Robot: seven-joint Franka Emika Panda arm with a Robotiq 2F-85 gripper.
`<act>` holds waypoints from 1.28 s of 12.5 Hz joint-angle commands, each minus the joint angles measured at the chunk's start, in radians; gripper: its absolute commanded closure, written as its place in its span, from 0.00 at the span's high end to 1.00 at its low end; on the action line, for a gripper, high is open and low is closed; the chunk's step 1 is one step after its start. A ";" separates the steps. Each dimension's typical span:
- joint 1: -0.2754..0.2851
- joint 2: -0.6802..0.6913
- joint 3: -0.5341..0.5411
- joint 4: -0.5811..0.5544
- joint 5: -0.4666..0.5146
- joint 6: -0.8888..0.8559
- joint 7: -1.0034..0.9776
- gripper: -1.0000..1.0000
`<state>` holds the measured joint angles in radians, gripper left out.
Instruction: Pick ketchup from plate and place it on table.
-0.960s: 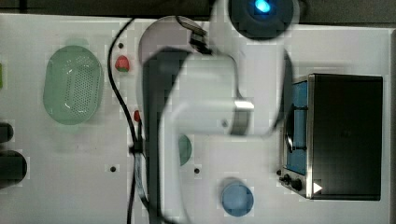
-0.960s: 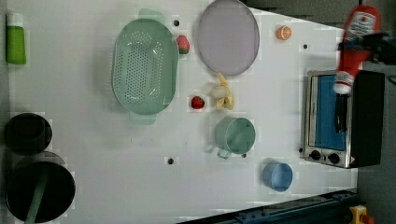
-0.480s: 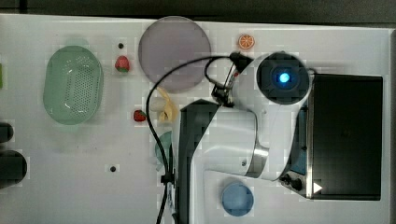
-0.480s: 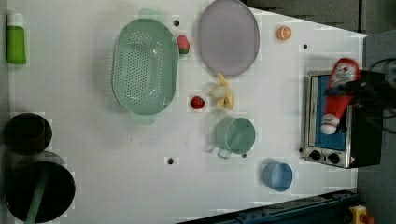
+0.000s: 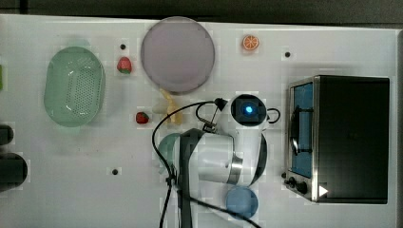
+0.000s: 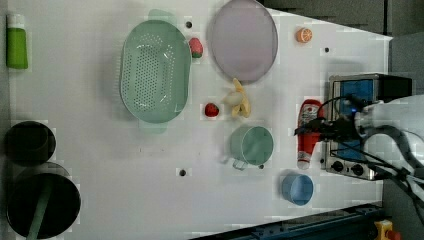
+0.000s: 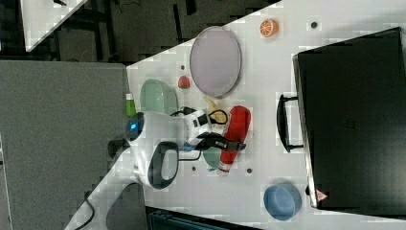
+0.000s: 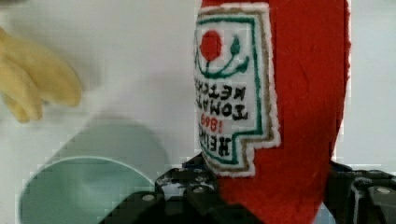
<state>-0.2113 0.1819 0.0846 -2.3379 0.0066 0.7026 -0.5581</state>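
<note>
The ketchup (image 6: 306, 112) is a red bottle with a white cap and label. My gripper (image 6: 307, 131) is shut on it around its middle. Bottle and gripper sit over the white table (image 6: 100, 175), between the green cup (image 6: 251, 145) and the toaster oven (image 6: 352, 125). The right view shows the ketchup (image 7: 238, 122) lying lengthwise in the gripper (image 7: 229, 143). From the wrist, the ketchup (image 8: 299, 93) is close up, with dark fingers (image 8: 187, 193) on either side. The mauve-grey plate (image 5: 177, 54) is bare, far from the bottle. In the top view my arm (image 5: 223, 152) covers the bottle.
A green basket (image 6: 155, 71), a strawberry (image 6: 196, 46), a small red piece (image 6: 211, 109) and a banana (image 6: 237, 99) lie near the plate. A blue bowl (image 6: 297, 189) sits beside the oven. An orange slice (image 6: 303, 35) lies at the far edge.
My arm has swung off the plate side toward the green cup, carrying the ketchup. In the left view the bottle moved from the upper right down to beside the green cup.
</note>
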 commanded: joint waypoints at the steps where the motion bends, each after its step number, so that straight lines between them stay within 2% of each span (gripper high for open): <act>1: 0.020 0.021 0.014 0.035 0.008 0.079 -0.008 0.64; 2: 0.022 0.045 0.016 0.034 0.008 0.111 -0.008 0.64; 3: 0.022 0.061 0.017 0.033 0.008 0.132 -0.008 0.68; 6: 0.023 0.057 0.021 0.036 0.008 0.136 -0.008 1.00; 11: 0.023 -0.043 0.025 0.113 0.008 0.095 0.055 1.00; 16: 0.027 -0.193 0.038 0.333 0.008 -0.235 0.434 1.00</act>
<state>-0.1942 0.0429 0.1218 -2.0742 0.0078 0.5054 -0.3147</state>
